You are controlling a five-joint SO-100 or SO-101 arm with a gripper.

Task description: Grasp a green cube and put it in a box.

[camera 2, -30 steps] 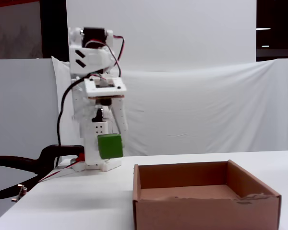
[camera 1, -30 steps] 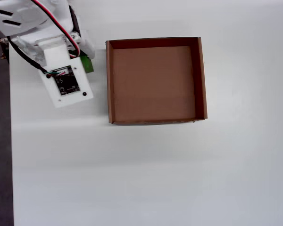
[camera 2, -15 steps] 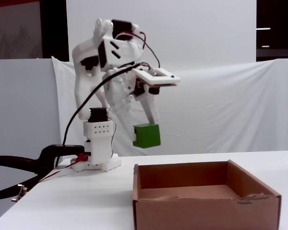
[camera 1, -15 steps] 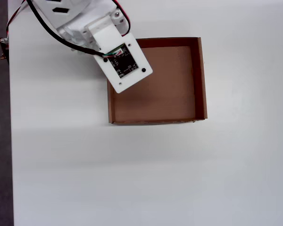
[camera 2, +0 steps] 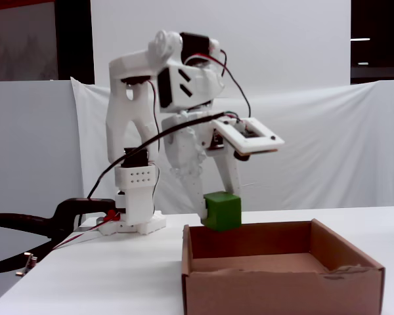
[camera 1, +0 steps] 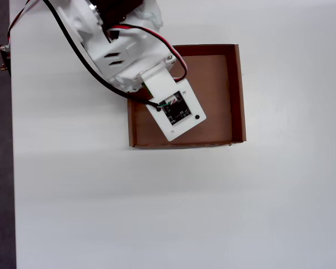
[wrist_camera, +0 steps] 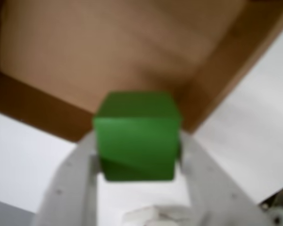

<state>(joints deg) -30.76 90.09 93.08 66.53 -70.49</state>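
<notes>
While the white arm (camera 2: 164, 85) is leaning out from its base, the gripper (wrist_camera: 137, 141) is clamping the green cube (camera 2: 222, 210) between its two pale fingers (wrist_camera: 75, 174), closed just to the cube's width. In the fixed view the cube is hanging in the air at the box's back-left corner, its underside about level with the rim and clear of the floor. The wrist view (rather blurred) is looking past the cube at a corner of the box (wrist_camera: 108, 52), with brown walls running off to either side and white table (wrist_camera: 254, 141) beyond them.

From overhead the cube itself is hiding under the arm; the white camera plate (camera 1: 175, 111) with its dark circuit board is covering the left part of the box (camera 1: 238, 89), and red and black wires (camera 1: 129, 28) are looping over the arm's body. The rest of the cardboard floor is lying bare.

Off to the left in the fixed view, a black clamp (camera 2: 46, 220) is gripping the table edge near the arm's base, well apart from the box (camera 2: 282, 289). A white cloth backdrop (camera 2: 328, 144) is hanging behind everything.
</notes>
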